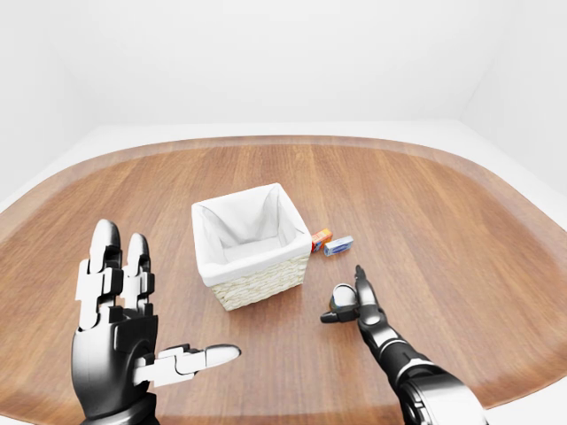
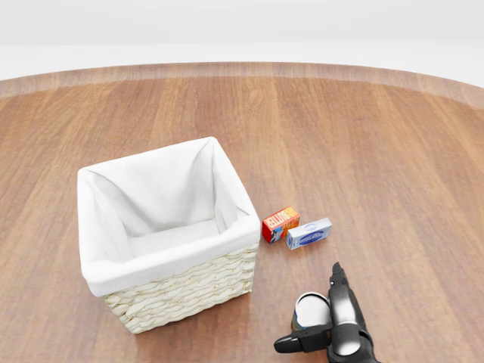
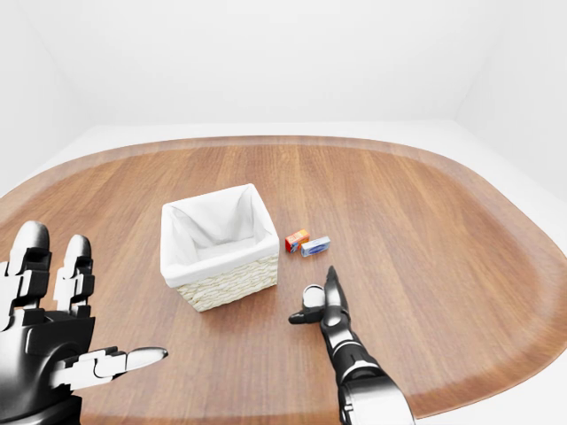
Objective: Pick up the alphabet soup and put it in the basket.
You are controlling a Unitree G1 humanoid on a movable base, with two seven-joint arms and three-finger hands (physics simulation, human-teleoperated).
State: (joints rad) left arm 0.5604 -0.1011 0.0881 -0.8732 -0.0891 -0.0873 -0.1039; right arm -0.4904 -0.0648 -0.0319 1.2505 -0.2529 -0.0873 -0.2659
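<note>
Standing at far left, left hand (image 1: 120, 341): raised at the lower left of the left-eye view, back toward the camera, fingers (image 1: 104, 266) upright and spread, thumb pointing right. It holds nothing and is well apart from every object.
Basket (image 2: 181, 291): square wicker body with a white cloth liner, resting on the wooden table (image 2: 363, 136). It stands left of centre in the head view. The visible part of the interior shows liner only.
Red box (image 2: 280, 223): small carton lying on the table just to the right of the basket, not touching it as far as can be seen.
Blue-and-white box (image 2: 308, 233): flat pack lying directly right of the red box, the two touching or nearly so.
Alphabet soup (image 2: 311, 308): upright can with a pale lid, standing on the table below the two boxes, at the bottom edge of the head view.
Right hand (image 2: 325, 333): placed against the can, one finger extended along its right side, the thumb crossing below it. Fingers are apart and not closed round the can.
</note>
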